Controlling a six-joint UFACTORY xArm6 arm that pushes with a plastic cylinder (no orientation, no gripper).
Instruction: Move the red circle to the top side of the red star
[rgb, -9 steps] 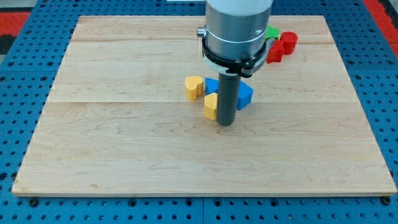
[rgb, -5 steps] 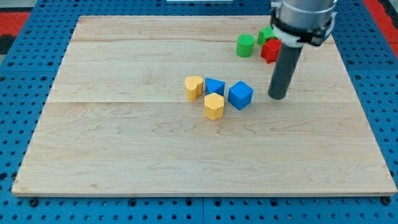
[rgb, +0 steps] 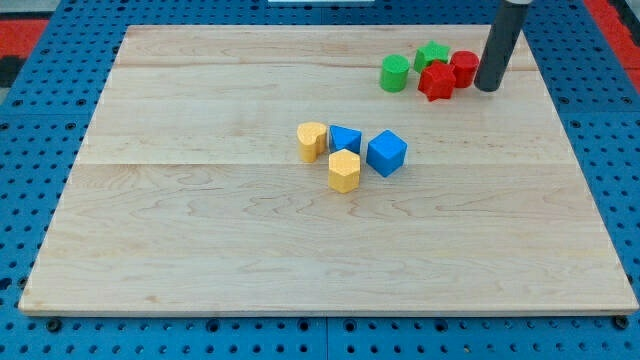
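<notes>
The red circle (rgb: 464, 67) stands near the view's top right of the wooden board (rgb: 200, 250). The red star (rgb: 436, 81) touches it on its lower left. My tip (rgb: 487, 88) is down on the board just to the right of the red circle, close to it or touching it. The rod rises out of the view's top.
A green star (rgb: 432, 54) sits just above the red star, and a green circle (rgb: 395, 73) lies to its left. Mid-board is a cluster: a yellow heart (rgb: 312, 141), a blue block (rgb: 345, 139), a blue cube (rgb: 386, 153) and a yellow hexagon (rgb: 344, 171).
My tip has moved from the middle cluster toward the view's top right, ending beside the red circle. The blocks have not visibly moved.
</notes>
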